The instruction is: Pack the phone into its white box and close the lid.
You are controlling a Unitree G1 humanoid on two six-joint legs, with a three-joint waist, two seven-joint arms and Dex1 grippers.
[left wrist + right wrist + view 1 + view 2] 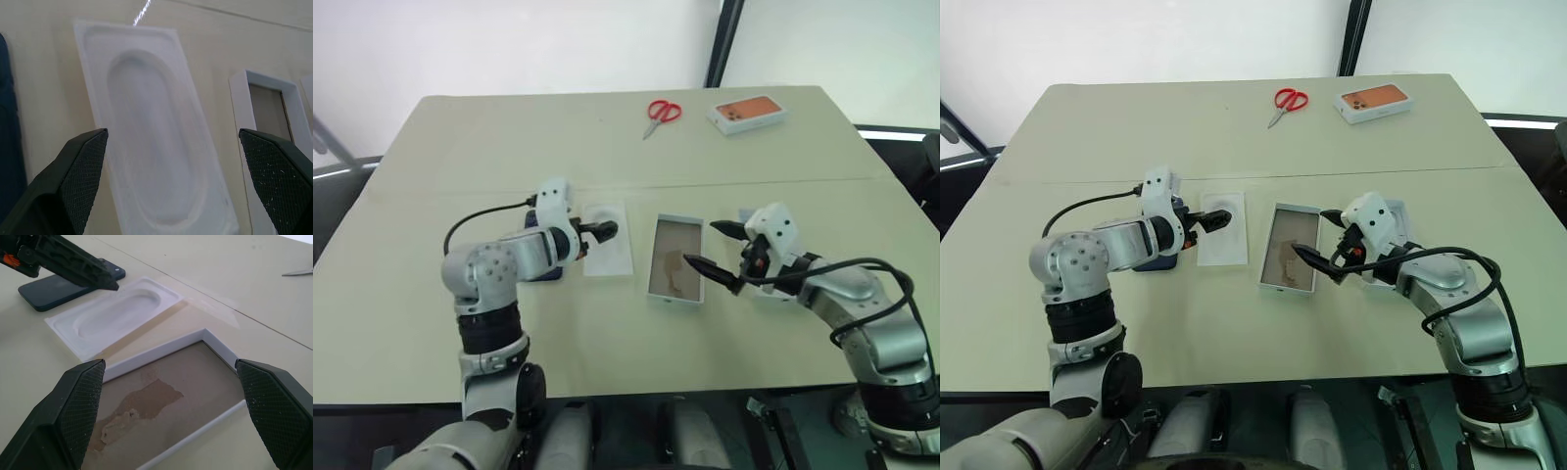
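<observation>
Nearest, on the pale desk (607, 333), two claws facing each other across the task's things; right claw (715, 253) spread wide and empty, black tips hanging just above the right rim of the white box (675, 259); in the right wrist view, both textured fingers (73, 416) framing that box's brownish, torn-looking floor, nothing clasped between them.

Left claw (599, 233) likewise spread wide and empty, poised over the flat white insert (609, 255) with its oval recess; seen from the left wrist, fingers (80, 176) straddling the insert, not visibly touching it.

White box lying open and empty, long sides running away from the robot, just to the right of the insert and apart from it by a narrow strip of desk.

Phone (58, 288) flat on the desk, dark navy, just beyond the insert's left side and largely hidden under the left forearm in the head views; a dark edge peeking out at (1157, 262); outside the box, not in any claw.

Behind the right wrist, a white rectangular piece (1393, 217) on the desk, mostly covered by the arm; probably the lid, though impossible to confirm from what shows.

Far across the desk, red-handled scissors (661, 114) lying flat; further right, near the far edge, a white box with an orange phone picture (748, 113), well apart from everything else.
</observation>
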